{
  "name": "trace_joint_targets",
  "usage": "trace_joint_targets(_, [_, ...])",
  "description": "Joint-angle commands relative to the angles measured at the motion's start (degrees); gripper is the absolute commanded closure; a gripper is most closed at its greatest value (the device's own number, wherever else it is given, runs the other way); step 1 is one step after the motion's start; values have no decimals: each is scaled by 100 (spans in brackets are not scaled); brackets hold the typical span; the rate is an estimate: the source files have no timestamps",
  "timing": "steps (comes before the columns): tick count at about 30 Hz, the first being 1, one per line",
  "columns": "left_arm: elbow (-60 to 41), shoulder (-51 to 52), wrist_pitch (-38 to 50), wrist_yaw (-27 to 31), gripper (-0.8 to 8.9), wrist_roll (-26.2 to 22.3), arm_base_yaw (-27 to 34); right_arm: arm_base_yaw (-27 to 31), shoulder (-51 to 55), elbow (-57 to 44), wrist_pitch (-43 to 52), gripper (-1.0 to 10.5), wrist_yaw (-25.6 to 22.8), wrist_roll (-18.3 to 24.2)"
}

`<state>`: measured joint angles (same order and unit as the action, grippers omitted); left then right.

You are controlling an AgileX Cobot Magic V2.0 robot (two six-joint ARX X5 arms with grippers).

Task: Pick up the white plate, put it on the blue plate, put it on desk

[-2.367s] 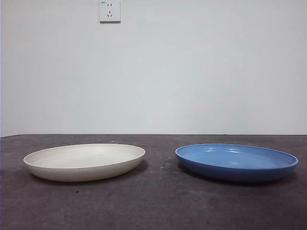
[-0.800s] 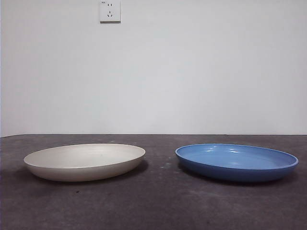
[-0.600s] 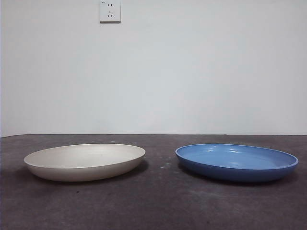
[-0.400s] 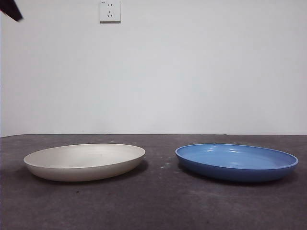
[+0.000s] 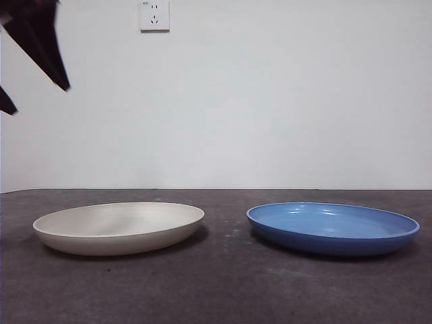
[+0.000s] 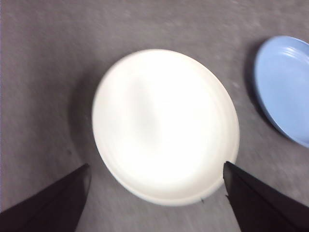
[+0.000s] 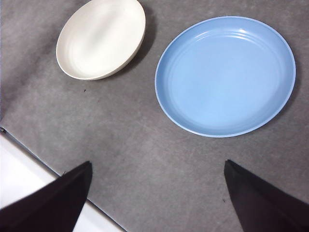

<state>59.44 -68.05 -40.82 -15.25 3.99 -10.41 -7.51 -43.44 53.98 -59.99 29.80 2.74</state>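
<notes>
Desk [image 5: 223, 283], dark grey-brown and speckled, carries both plates flat. White plate [image 5: 119, 227] lies well apart from the blue plate [image 5: 333, 227], bare desk between, neither stacked. Left gripper [image 6: 154, 193] hangs above the white plate, jaws spread wide, nothing held. Right gripper [image 7: 157, 188] high near the blue plate, jaws spread, empty. Wall socket [image 5: 154, 15] behind the white plate.
</notes>
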Motion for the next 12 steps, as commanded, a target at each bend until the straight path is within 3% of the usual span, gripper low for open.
trace_joint_targets(1, [315, -511, 61, 229, 376, 2, -15, -24, -26, 114, 42, 508, -2, -44])
trace_joint_targets(12, [555, -2096, 501, 328, 376, -31, -13, -24, -28, 114, 44, 508, 0, -44])
